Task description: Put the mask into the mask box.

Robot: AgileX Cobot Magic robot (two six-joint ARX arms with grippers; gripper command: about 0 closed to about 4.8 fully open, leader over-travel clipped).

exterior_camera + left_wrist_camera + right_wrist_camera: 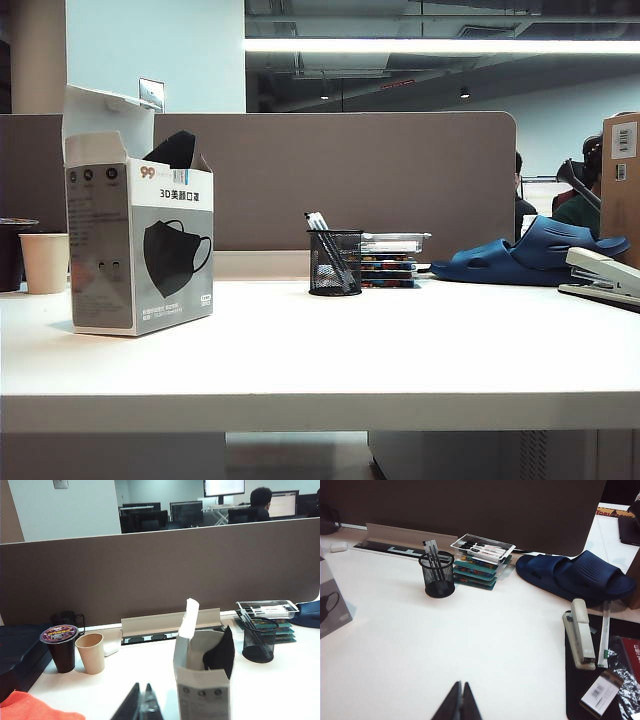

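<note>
The mask (177, 149) sits inside the open mask box (140, 245), its black top poking above the rim, on the left of the white table (400, 350). The left gripper (141, 702) hangs on the near side of the box, seemingly clear of it, fingers together; the right gripper (459, 700) hovers over bare table, fingers together, empty.

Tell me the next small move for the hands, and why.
Probably just keep both hands clear: the mask sits in the mask box, though it pokes above its open top flaps. Both hands are shut and empty; the right hand hangs over bare table, away from the box.
</note>
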